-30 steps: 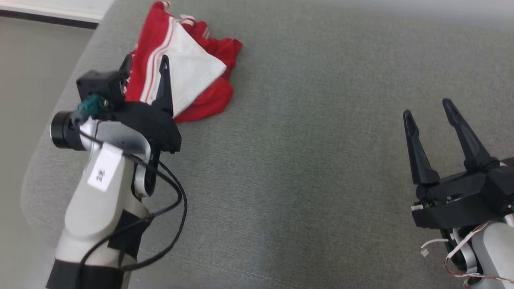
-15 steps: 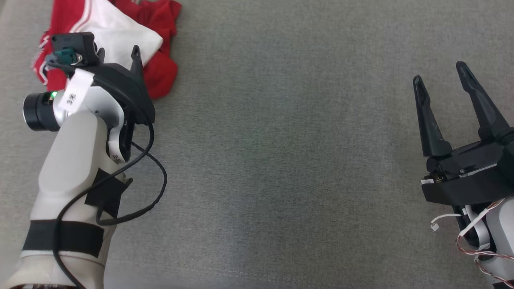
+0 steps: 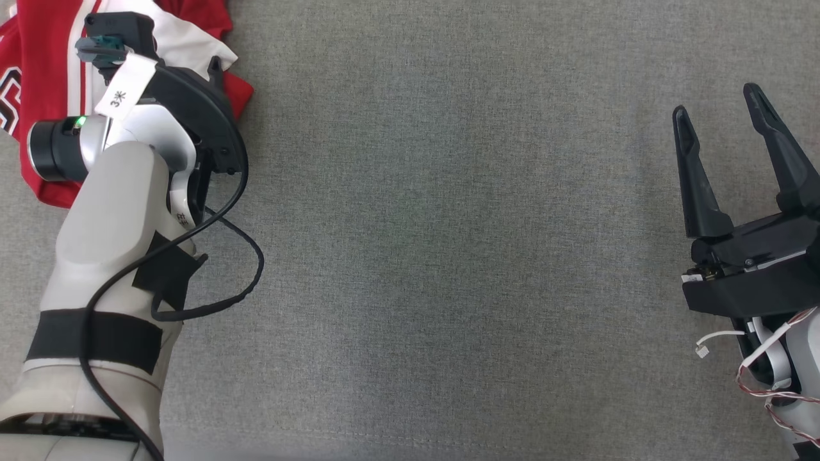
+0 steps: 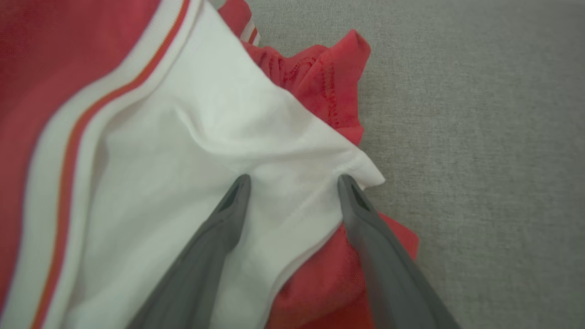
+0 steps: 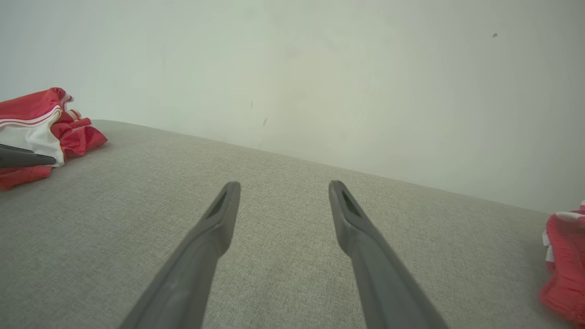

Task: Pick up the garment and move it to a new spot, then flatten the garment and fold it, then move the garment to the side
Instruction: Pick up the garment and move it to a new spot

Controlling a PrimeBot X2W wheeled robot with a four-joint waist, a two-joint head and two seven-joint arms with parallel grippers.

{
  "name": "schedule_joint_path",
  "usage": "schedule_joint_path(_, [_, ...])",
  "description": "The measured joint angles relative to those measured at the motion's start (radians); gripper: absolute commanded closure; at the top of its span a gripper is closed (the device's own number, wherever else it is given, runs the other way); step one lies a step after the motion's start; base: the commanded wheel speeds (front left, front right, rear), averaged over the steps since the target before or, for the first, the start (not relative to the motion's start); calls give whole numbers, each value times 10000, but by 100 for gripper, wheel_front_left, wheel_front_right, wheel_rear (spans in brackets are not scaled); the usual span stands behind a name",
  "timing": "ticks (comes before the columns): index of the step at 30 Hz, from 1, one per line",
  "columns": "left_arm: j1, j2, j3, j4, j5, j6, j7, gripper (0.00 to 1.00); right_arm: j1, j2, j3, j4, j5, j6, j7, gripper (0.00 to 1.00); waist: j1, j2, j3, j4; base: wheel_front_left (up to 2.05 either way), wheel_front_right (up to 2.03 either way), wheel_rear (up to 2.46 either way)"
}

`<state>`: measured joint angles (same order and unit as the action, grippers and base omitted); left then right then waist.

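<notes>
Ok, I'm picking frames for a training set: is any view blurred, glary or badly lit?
Head view: sharp, even soft light, no glare, weave of the grey surface legible. Left wrist view: soft throughout, the garment smeared toward the left edge, the left tool fuzzy near the bottom. Right wrist view: the right tool blurred low down, the pale wall evenly lit.

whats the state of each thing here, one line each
garment: crumpled, not flattened or folded, white panel on top of the red
left gripper: open, on the garment's white panel near its corner, not closed on it
right gripper: open, holding nothing, above the grey surface
wrist light: lit green
second red cloth: bunched up at the far right
</notes>
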<state>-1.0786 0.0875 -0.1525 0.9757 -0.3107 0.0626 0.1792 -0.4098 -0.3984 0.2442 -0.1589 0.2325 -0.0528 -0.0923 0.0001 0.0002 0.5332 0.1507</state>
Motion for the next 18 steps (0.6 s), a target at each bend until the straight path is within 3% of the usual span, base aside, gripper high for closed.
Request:
schedule_joint_path(4, [-216, 15, -142, 339, 88, 2, 48, 0, -97, 13, 10, 23, 0, 2, -4, 0, 0, 0, 23, -8, 0, 0, 0])
schedule_joint_path(5, [-252, 15, -163, 418, 111, 2, 81, 13, -103, 15, 8, 42, 0, 0, -6, 0, 0, 0, 27, -11, 0, 0, 0])
schedule_joint_path(6, [-258, 12, -192, 481, 151, 2, 86, 57, -104, 21, 8, 59, 0, 0, -15, 0, 0, 0, 28, -13, 0, 0, 0])
schedule_joint_path(7, [-260, 10, -219, 533, 180, 4, 84, 91, -105, 27, 8, 75, 0, 0, -19, 0, 0, 0, 26, -15, 0, 0, 0])
schedule_joint_path(8, [-267, 8, -234, 568, 190, 2, 77, 100, -107, 35, 8, 94, 0, 2, -27, 0, 0, 0, 22, -17, 0, 0, 0])
schedule_joint_path(18, [-426, -138, -360, 993, 232, -111, -499, 100, -128, 176, 10, 508, 4, -8, -184, 0, -1, 0, -276, -16, 0, 0, 0])
